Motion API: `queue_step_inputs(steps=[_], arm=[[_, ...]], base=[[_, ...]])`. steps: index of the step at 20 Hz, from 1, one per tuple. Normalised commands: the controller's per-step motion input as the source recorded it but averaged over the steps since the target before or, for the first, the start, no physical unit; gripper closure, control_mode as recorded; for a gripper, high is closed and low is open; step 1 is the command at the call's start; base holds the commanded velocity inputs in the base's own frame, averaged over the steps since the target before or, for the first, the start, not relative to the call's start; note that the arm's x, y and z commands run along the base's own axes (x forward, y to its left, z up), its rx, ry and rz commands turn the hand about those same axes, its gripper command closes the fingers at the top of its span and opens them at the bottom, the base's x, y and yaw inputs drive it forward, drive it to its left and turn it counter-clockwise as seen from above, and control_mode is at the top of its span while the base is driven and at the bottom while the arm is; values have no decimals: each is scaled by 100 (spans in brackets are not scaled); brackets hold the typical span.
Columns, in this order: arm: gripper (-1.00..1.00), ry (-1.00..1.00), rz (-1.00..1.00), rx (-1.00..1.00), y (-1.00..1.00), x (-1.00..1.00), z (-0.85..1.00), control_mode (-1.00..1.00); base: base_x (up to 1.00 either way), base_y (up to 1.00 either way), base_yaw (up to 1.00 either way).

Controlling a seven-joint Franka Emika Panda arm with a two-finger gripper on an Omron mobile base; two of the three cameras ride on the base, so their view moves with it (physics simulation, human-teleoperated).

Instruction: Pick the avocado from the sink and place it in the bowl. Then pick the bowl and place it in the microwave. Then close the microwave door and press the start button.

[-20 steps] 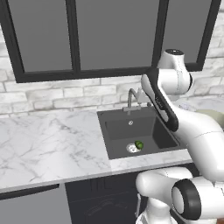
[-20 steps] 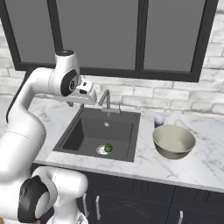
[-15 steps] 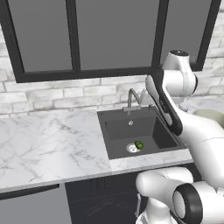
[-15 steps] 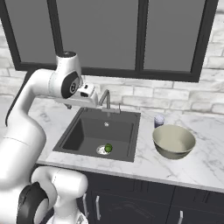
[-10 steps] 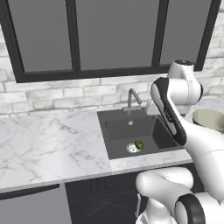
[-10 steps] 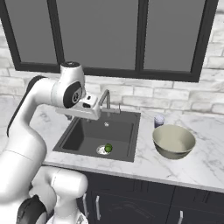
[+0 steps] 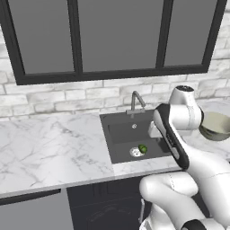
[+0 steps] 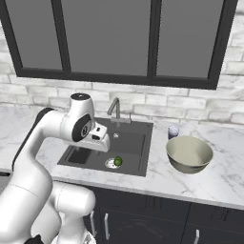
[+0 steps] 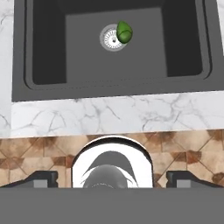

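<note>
Tabletop [image 8: 228, 183]: marble, sink [image 8: 81, 157] set in it.
Avocado [image 9: 124, 32]: on the drain, untouched.
Bowl [image 8: 189, 154]: right of sink.
Change: arm has swung lower over sink; grasp not begun.
Jaws: tips wide apart.

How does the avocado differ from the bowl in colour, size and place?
The avocado is bright green; the bowl is cream-beige. The avocado is far smaller than the bowl. The avocado lies in the sink, at the drain, while the bowl stands on the counter to the sink's right. Both are rounded.
</note>
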Motion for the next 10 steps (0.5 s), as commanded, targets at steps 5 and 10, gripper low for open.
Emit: queue_step_inputs(steps=[5, 10], arm=[[-100, 1, 0, -1, 0, 16, -20, -100], [-100, 6, 2, -1, -2, 84, -67, -100]], base=[[0, 0, 0], [0, 0, 0]])
